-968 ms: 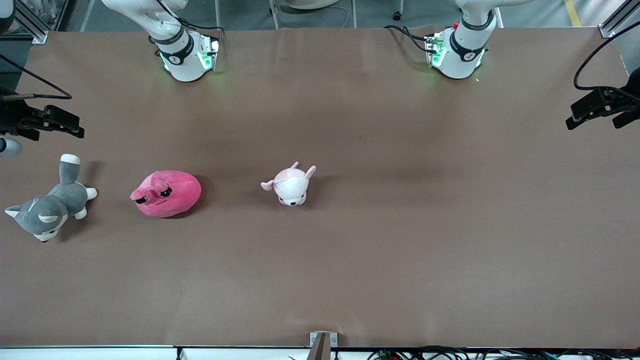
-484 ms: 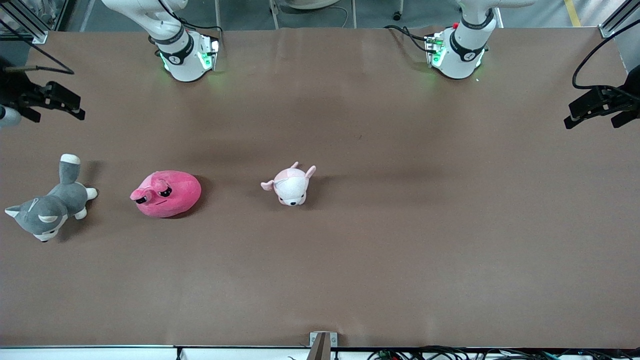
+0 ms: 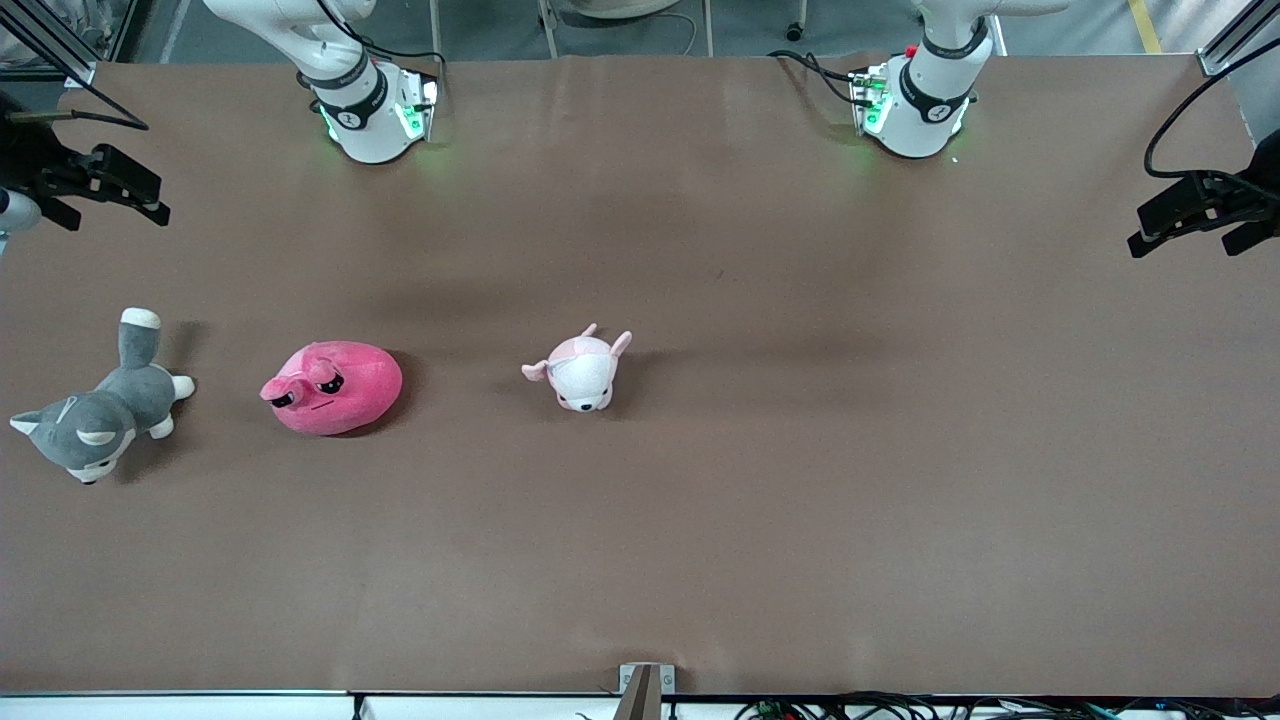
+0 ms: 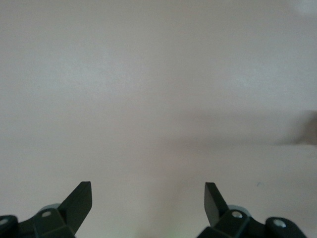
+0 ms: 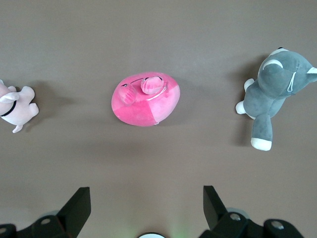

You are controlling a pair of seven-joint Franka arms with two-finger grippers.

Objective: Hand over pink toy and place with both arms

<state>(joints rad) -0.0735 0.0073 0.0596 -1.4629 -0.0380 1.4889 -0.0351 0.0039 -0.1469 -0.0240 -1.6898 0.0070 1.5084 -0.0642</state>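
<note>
The pink toy (image 3: 332, 388), a hot-pink rounded plush with black angry eyes, lies on the brown table (image 3: 800, 480) toward the right arm's end. It also shows in the right wrist view (image 5: 146, 99). My right gripper (image 3: 140, 195) hangs open and empty over the table's edge at the right arm's end, well apart from the toy; its jaws stand wide in the right wrist view (image 5: 147, 203). My left gripper (image 3: 1160, 225) hangs open and empty over the left arm's end of the table. The left wrist view (image 4: 148, 201) shows only bare table.
A grey-and-white dog plush (image 3: 95, 410) lies beside the pink toy at the right arm's end, seen also in the right wrist view (image 5: 275, 89). A small pale pink-and-white animal plush (image 3: 582, 370) lies near the table's middle, also in the right wrist view (image 5: 15, 106).
My right gripper has moved toward the robots' bases along the table's edge at the right arm's end. The left gripper and the toys have hardly moved.
</note>
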